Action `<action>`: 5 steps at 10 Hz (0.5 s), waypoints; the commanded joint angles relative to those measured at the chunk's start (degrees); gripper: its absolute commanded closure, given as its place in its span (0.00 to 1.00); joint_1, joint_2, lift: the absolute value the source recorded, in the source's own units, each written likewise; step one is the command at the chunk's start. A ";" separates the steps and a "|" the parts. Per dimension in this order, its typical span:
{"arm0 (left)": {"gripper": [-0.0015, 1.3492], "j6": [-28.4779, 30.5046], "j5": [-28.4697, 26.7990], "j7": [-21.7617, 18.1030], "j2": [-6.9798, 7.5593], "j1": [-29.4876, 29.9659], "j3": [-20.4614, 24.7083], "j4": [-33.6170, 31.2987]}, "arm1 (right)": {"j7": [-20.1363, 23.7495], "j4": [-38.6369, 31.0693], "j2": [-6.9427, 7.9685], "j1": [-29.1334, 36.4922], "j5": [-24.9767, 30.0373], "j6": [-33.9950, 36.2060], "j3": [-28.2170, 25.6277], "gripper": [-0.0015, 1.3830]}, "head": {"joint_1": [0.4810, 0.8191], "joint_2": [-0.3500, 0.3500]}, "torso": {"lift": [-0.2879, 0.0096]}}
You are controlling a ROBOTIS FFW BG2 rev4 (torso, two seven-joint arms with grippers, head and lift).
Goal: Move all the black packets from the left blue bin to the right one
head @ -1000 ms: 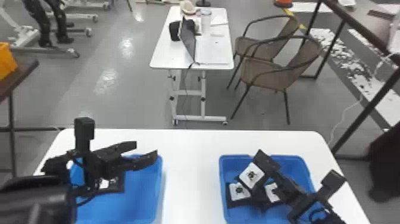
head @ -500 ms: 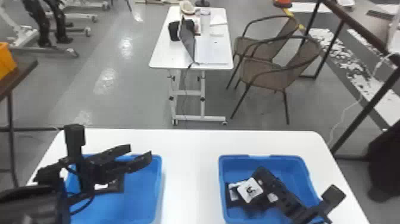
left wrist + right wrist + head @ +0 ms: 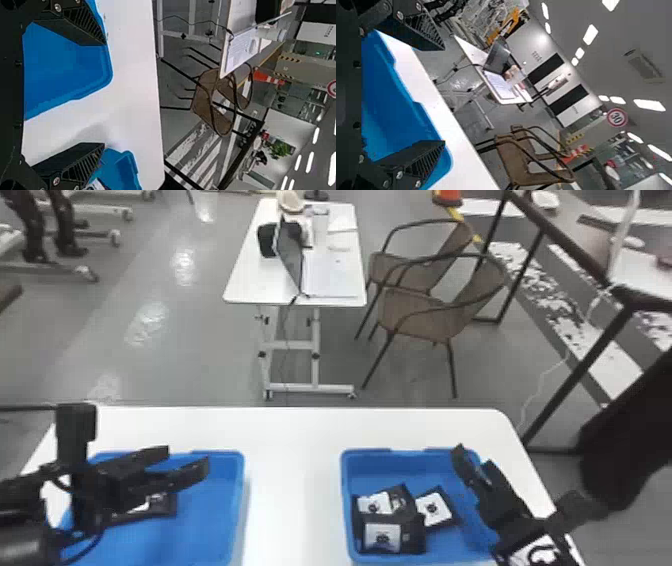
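Observation:
My left gripper [image 3: 188,459] is open over the left blue bin [image 3: 242,490]; in the left wrist view the left gripper [image 3: 105,94] has nothing between its spread fingers. Below it, partly hidden by it, a black packet with a white label [image 3: 162,505] lies in that bin. Several black packets [image 3: 412,535] lie in the left and middle part of the right blue bin [image 3: 345,490], some overlapping. My right gripper [image 3: 474,460] stands over that bin's right side, beside the packets. The right gripper [image 3: 444,95] is open and empty in the right wrist view.
Both bins stand on a white table [image 3: 295,435], with a strip of tabletop between them. Behind it are a small white table [image 3: 330,285] with a laptop and brown chairs [image 3: 415,310]. A black-and-white patterned thing [image 3: 540,551] shows by the right arm.
My right gripper has moved right, away from the packets, which now show more fully in the right bin. My left gripper has shifted left over its bin, still open.

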 commanded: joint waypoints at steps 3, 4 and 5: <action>0.09 2.33 -13.96 0.26 0.00 0.63 3.34 -1.74 | 0.15 -12.55 1.89 2.89 -3.07 0.07 1.11 0.09 | 0.63 0.45 | 0.97; 0.09 1.72 -16.07 1.31 0.00 0.80 3.95 -0.68 | 0.24 -14.13 1.80 2.98 -3.86 0.78 2.07 0.09 | 0.63 0.50 | 0.97; 0.09 1.37 -17.12 2.37 0.18 0.36 3.95 1.60 | 0.59 -15.10 1.89 2.98 -4.13 1.39 2.51 0.09 | 0.63 0.55 | 0.97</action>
